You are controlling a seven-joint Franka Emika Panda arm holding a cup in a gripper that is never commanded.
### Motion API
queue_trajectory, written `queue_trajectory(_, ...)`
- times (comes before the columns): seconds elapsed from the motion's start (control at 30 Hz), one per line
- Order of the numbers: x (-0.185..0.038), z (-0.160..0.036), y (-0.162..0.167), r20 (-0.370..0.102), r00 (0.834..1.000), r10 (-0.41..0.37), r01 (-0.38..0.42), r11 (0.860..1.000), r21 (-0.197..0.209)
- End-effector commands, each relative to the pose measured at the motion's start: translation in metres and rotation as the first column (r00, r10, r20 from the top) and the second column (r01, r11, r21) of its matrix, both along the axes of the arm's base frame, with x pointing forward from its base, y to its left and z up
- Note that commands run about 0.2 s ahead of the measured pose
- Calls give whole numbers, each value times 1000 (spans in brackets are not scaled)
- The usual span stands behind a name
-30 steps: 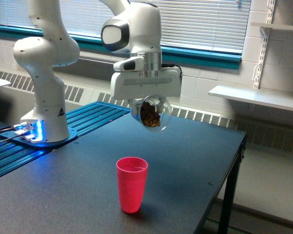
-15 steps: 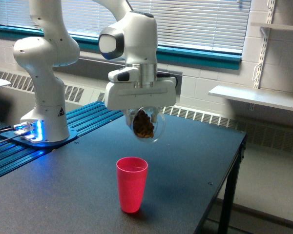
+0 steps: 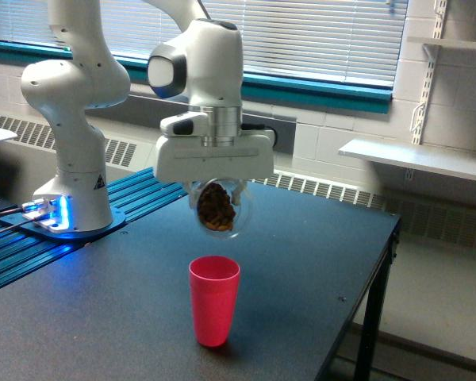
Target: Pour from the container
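Soft window daylight, mild blur, blue base glow.

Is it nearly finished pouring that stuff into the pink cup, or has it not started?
Not started, it seems. Done: the gripper has the clear cup lifted, tipped on its side, above the pink cup. In hand: lining up, with the brown pieces inside the clear cup. Left: the pouring itself; nothing is falling, and I can't tell whether the pink cup holds anything.

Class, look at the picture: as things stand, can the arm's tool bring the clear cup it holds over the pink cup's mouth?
Probably yes: the tool holds the clear cup just above the pink cup, with only open air between them.
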State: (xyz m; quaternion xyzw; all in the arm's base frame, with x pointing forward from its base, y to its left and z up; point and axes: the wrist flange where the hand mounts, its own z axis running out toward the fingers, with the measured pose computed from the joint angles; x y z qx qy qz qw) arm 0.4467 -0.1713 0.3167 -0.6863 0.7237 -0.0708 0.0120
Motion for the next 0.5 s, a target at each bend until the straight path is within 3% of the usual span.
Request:
queue_trajectory(0.03,-9,0,-15,-7,999,-40,40,999,10)
queue_trajectory(0.5,-10,-11,-16,-27,999,-32,34,998,49)
